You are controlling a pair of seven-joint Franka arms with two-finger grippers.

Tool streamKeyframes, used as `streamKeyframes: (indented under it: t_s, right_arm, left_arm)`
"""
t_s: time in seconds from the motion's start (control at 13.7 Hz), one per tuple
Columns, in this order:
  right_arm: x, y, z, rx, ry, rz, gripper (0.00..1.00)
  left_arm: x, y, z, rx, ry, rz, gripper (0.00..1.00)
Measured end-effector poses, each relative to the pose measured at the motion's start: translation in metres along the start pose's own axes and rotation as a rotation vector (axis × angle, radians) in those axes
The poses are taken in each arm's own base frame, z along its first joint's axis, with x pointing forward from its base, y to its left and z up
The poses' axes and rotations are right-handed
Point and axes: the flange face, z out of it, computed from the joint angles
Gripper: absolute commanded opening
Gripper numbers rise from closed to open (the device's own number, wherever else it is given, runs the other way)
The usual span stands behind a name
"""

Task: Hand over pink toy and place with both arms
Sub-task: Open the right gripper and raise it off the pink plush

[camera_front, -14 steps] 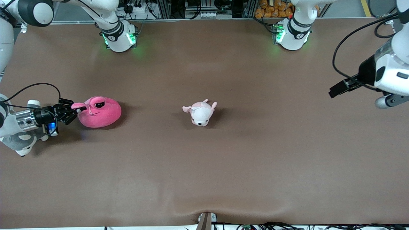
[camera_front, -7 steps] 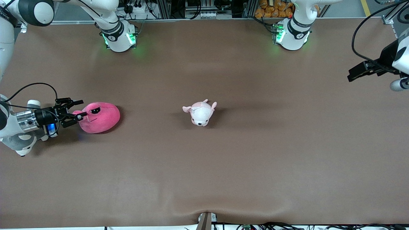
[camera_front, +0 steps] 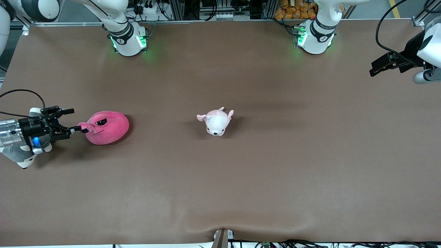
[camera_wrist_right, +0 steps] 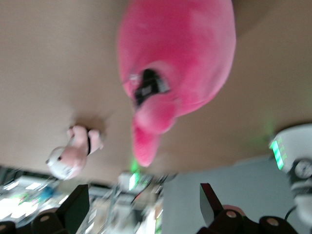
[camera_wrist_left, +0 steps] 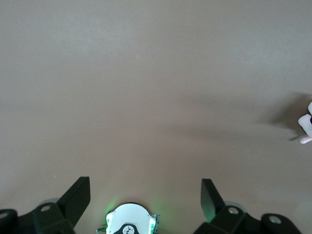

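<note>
Pink toy (camera_front: 107, 127) lies on the table beside the wide-open, empty right claw (camera_front: 71, 120); left claw (camera_front: 378, 65) open, empty.

Plush toys on the worktop (camera_front: 241, 189): three in all.
- One pink toy (camera_front: 106, 127), large and round, hot pink.
- One puppy (camera_front: 216, 121), small, pale pink and white.
- One grey-and-white plush (camera_front: 20, 156), partly hidden under an arm.

Robot arms: two, each with one claw, making two claws: right claw (camera_front: 70, 120), left claw (camera_front: 377, 69).

Worktops: one, brown.
</note>
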Motion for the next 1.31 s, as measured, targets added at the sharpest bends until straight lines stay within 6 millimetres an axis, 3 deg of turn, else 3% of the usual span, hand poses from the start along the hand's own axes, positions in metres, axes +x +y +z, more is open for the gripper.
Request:
streamKeyframes:
  t_s: [0.15,0.29,0.58,0.95,1.31]
  right_arm:
    - [-0.051,-0.045,-0.006,-0.105,0.186,-0.129,1.0]
    - [-0.081,-0.066,-0.004,-0.183,0.299,-0.25,1.0]
    - [-0.1,-0.076,0.003,-0.312,0.475,-0.448,1.0]
    - [-0.171,-0.082,0.018,-0.378,0.619,-0.724,1.0]
    - [-0.21,-0.065,-0.015,-0.413,0.725,-0.766,1.0]
  left_arm:
    - [-0.005,0.0,-0.001,-0.004,0.005,0.002,1.0]
    - [-0.005,0.0,-0.003,-0.006,0.018,0.004,1.0]
    - [0.0,0.004,-0.003,-0.01,0.04,0.009,1.0]
    - [0.004,0.007,-0.001,-0.012,0.05,0.012,1.0]
    - [0.003,0.007,-0.003,-0.014,0.059,0.013,1.0]
